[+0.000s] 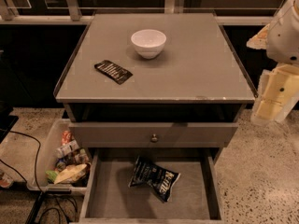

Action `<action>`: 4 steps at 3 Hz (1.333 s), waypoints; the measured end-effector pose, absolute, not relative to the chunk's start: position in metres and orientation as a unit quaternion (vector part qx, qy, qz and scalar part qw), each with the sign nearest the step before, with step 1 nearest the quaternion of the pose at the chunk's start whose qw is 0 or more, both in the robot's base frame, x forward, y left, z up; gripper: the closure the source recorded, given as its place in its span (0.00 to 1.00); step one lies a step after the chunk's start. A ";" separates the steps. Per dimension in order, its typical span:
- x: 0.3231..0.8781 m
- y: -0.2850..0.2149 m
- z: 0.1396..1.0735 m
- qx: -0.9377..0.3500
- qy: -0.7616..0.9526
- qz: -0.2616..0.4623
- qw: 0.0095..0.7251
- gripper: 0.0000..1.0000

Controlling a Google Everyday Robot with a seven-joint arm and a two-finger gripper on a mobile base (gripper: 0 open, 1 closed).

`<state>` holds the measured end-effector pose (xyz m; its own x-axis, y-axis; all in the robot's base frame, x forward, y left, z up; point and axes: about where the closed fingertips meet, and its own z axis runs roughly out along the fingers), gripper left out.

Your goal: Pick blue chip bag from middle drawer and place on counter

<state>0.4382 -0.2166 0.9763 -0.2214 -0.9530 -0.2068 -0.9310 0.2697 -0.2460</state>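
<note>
The blue chip bag [154, 177] lies crumpled in the open drawer [112, 195], towards its back. The closed drawer front [187, 134] just above could snag a lift, and the crinkly bag may slip. Farther, the tabletop [201, 73] holds a black packet [113, 72] and a bowl [148, 43]. The gripper [274, 96] hangs off its right side, partly cut off; open or closed cannot be told.

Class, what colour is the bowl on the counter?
White bowl, camera view; hand at right edge.
</note>
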 end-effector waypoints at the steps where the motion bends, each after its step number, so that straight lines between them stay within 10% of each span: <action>1: 0.438 -0.217 0.976 -0.603 0.781 -0.035 0.159 0.00; 4: 0.431 -0.186 0.871 -0.624 0.758 0.018 0.191 0.00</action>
